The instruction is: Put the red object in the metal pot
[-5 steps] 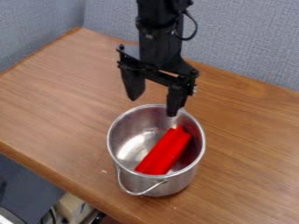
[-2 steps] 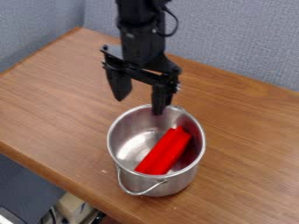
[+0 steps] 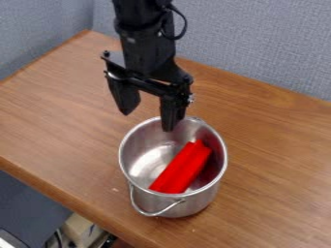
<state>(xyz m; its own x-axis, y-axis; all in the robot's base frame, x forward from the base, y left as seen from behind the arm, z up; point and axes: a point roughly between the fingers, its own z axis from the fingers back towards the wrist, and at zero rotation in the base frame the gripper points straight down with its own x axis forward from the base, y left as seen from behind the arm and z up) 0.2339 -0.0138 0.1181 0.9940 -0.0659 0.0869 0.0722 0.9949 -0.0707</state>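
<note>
The red object (image 3: 183, 168), a bright red oblong block, lies slanted inside the metal pot (image 3: 138, 146), a shiny round steel pot with a thin wire handle hanging at its front. My gripper (image 3: 146, 108) hangs above the pot's far left rim, pointing straight down. Its two black fingers (image 3: 120, 97) are spread wide apart with nothing between them. The gripper is clear of the block and touches neither it nor the pot.
The pot stands near the front edge of a brown wooden table (image 3: 65, 97). A grey wall (image 3: 52, 24) rises behind the table at the left, and the table drops off at its front edge.
The open gripper has moved to the left. The red block and pot stay put.
</note>
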